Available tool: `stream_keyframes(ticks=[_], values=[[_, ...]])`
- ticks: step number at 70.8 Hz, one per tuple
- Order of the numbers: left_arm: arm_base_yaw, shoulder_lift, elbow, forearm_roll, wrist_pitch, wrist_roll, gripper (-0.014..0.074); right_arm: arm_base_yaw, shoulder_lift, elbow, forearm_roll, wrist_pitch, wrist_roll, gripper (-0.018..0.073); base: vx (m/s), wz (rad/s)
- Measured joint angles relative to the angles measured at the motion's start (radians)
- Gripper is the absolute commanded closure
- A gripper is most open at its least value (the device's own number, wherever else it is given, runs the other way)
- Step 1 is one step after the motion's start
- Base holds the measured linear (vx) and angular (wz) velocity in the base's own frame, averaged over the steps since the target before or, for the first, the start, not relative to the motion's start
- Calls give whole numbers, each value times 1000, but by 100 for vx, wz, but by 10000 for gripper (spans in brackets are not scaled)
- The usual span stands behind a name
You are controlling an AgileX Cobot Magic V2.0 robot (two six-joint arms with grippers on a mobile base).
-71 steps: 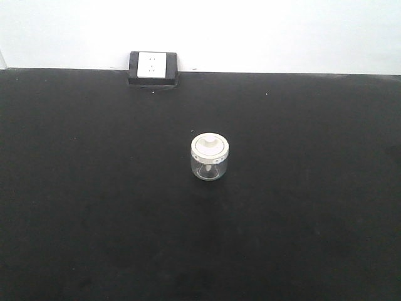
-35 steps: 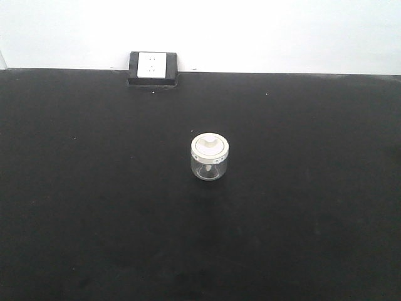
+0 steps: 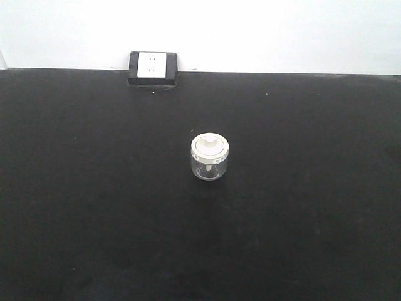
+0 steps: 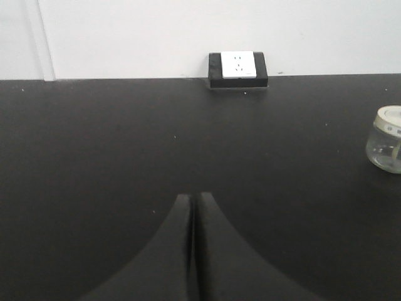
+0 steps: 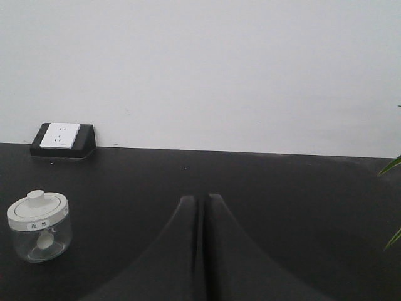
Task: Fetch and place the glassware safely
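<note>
On my front view the black table (image 3: pixel 94 207) runs back to a white wall (image 3: pixel 282 31), and a socket box (image 3: pixel 152 68) with a white face sits at the table's back edge, left of centre. Nothing lies between it and the jar (image 3: pixel 210 157), and the surface around the jar is bare on all sides. From the right wrist I catch green leaf tips (image 5: pixel 393 164) at the far right edge.

The jar stands upright near the middle of the table, its axis vertical, lid on top with the knob pointing straight up. Small dark marks ring the lid's rim; I can't read them.

The left gripper (image 4: pixel 192 200) hangs over the table with its jaws pressed together, holding nothing; the jar is well off to its right. The right gripper (image 5: pixel 202 200) is likewise closed and empty, with the jar to its left, apart from it.
</note>
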Motion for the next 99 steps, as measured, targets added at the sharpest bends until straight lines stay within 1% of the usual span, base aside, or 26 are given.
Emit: stream_keyframes(ticks=[10, 16, 22, 30, 99], values=[[0, -26, 87, -22, -12, 0, 603, 0, 0, 0, 0, 0, 0, 563, 0, 0], [0, -27, 134, -25, -48, 0, 603, 0, 0, 0, 0, 1, 0, 563, 0, 0], [0, -28, 146, -26, -111, 0, 603, 0, 0, 0, 0, 1, 0, 563, 0, 0], [0, -28, 146, -26, -141, 0, 603, 0, 0, 0, 0, 1, 0, 563, 0, 0], [0, -28, 146, -26, -149, 0, 603, 0, 0, 0, 0, 1, 0, 563, 0, 0]])
